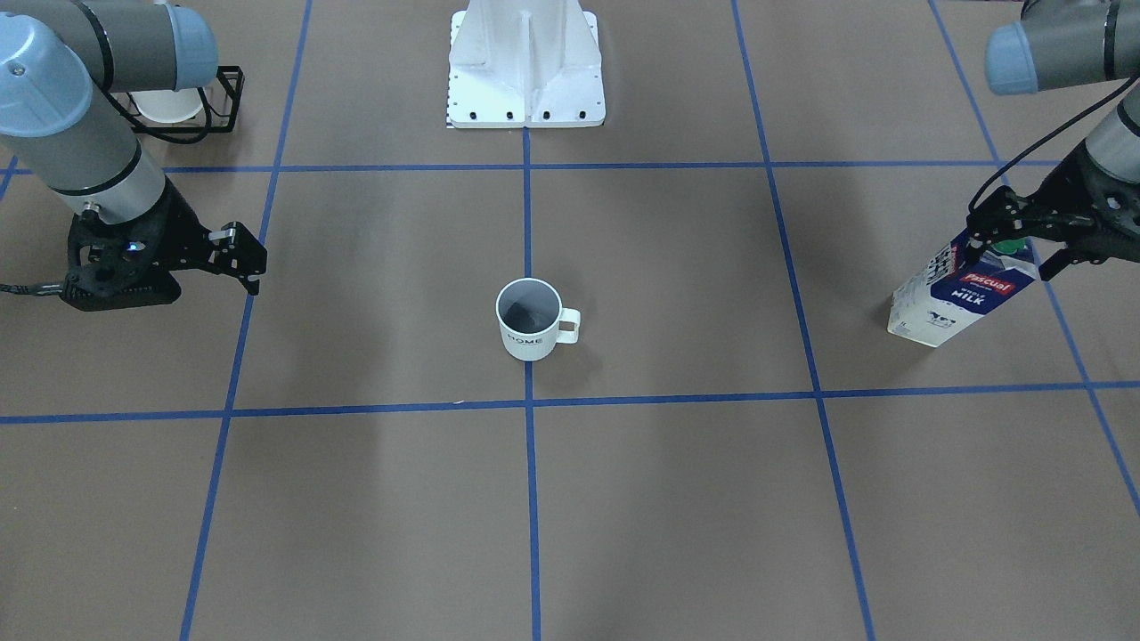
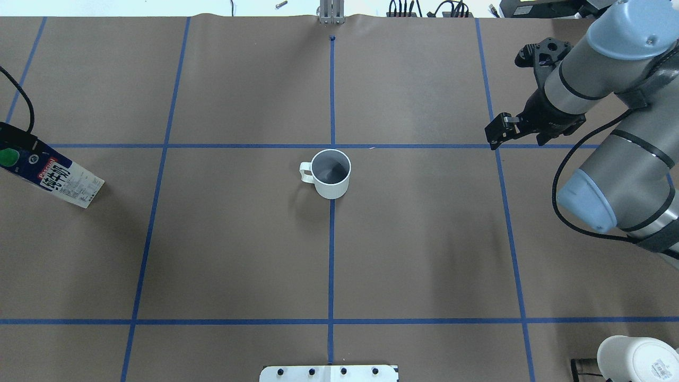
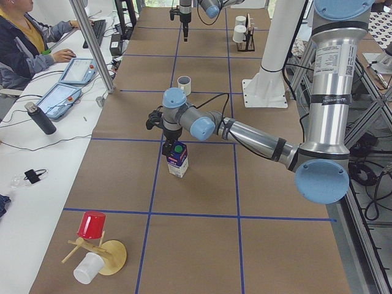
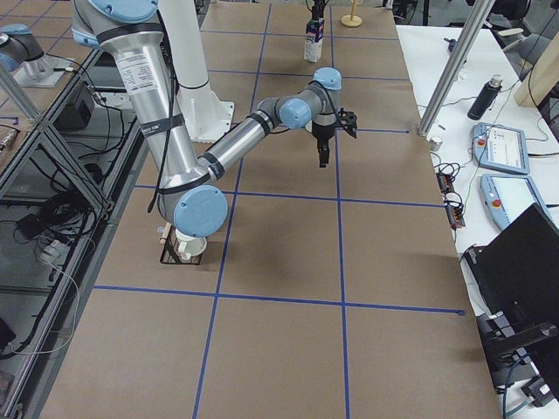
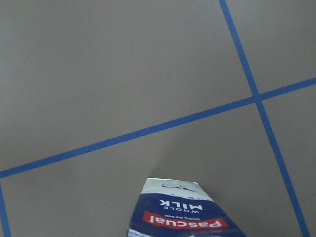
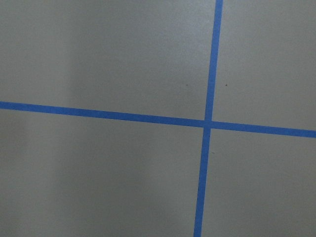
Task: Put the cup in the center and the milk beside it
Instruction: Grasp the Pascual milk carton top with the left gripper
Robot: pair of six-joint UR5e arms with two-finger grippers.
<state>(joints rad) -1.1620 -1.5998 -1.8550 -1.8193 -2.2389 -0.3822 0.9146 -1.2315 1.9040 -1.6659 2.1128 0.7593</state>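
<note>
Here one cup (image 1: 528, 319) sits central, one milk carton (image 1: 957, 294) well apart

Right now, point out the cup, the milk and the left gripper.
cup (image 1: 525, 345): front-facing view, on its white outer wall by the lettering.
milk (image 1: 966, 298): front-facing view, on its dark-blue face.
left gripper (image 1: 1009, 256): front-facing view, midway between its fingertips, at the milk's top.

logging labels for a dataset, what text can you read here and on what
"HOME": black letters on the cup.
"Pascual": red label on the milk carton.
"WHOLE MILK": below that label, same carton.
Black print on the carton's side: too small to read.
</note>
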